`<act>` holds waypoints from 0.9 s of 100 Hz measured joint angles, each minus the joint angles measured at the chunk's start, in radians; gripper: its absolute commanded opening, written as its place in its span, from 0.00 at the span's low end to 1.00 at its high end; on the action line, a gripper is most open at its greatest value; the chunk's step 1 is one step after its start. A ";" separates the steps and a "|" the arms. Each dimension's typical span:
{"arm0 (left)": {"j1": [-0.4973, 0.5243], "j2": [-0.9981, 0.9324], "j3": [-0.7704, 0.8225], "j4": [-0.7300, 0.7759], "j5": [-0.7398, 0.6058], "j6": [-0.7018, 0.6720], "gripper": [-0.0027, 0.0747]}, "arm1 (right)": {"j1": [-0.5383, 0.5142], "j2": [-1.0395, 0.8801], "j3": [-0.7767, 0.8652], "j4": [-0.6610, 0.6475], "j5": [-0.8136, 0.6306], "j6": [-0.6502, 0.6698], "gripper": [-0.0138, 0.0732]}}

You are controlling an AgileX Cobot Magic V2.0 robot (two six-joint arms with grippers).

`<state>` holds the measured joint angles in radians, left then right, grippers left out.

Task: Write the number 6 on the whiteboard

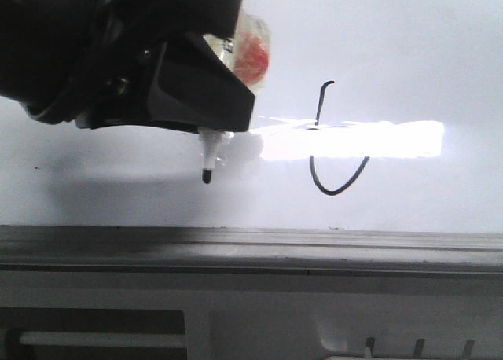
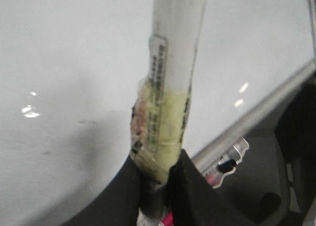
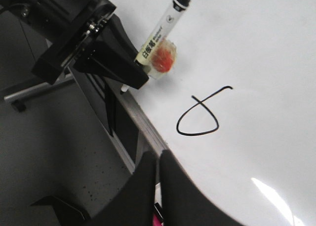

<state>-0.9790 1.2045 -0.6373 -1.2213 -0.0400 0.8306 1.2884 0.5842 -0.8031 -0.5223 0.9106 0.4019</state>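
Observation:
The whiteboard (image 1: 409,45) is glossy white with a grey rim (image 1: 251,246) along its near edge. The number 6 (image 1: 336,193) is a thin black stroke with a hooked tip and a loop; it also shows in the right wrist view (image 3: 199,101). My left gripper (image 1: 206,132) is shut on a white marker pen (image 1: 207,154), tip down, to the left of the stroke and apart from it. In the left wrist view the fingers (image 2: 195,186) clamp the taped pen (image 2: 173,63). My right gripper (image 3: 158,156) is shut and empty, above the board's rim (image 3: 143,125).
A glare band (image 1: 354,138) crosses the middle of the stroke. A metal clip (image 2: 232,157) sits just outside the rim (image 2: 256,117). Dark floor (image 3: 49,152) and a stand foot (image 3: 19,105) lie beside the board. The robot's light base (image 1: 251,321) is below the rim.

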 measured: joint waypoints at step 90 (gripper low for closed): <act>0.000 0.139 -0.007 -0.192 -0.143 -0.005 0.04 | 0.000 -0.094 0.004 -0.056 0.052 0.066 0.09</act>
<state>-0.9788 1.3435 -0.6443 -1.4129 -0.1830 0.8261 1.2884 0.4897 -0.7989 -0.5784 0.9627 0.4684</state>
